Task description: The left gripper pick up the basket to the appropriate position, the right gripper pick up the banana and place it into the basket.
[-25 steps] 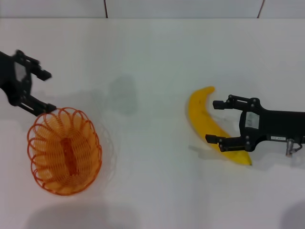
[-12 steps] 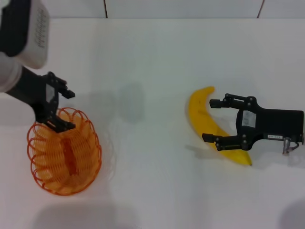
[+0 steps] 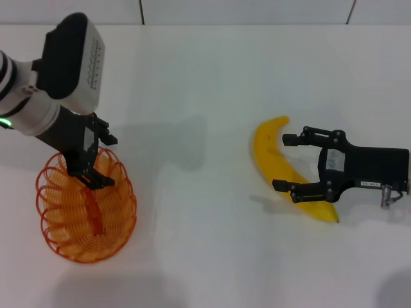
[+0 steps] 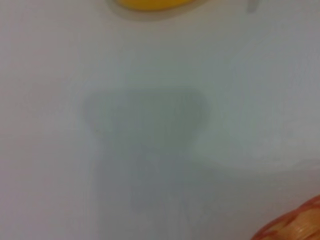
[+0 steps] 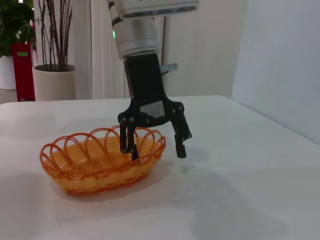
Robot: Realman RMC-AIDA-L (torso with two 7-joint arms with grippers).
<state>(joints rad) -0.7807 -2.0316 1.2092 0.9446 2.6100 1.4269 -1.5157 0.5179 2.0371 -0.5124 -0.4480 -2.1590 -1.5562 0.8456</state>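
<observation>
Basket (image 3: 85, 210) sits lower left of the head frame on the white worktop (image 3: 205, 96), long axis running top to bottom with a slight tilt, empty. Left claw (image 3: 97, 159) hangs open over its upper right rim, one finger inside the loops and one outside; right wrist view (image 5: 155, 148) shows this straddle, likely set up to pinch the rim for the lift. No grip yet.

Banana (image 3: 282, 168) lies right of centre, tip pointing up, long axis slanting to lower right. Right claw (image 3: 286, 162) is open, hovering above the table, its fingers bracketing the banana's middle from the right, ready to go down and close across the narrow width.
</observation>
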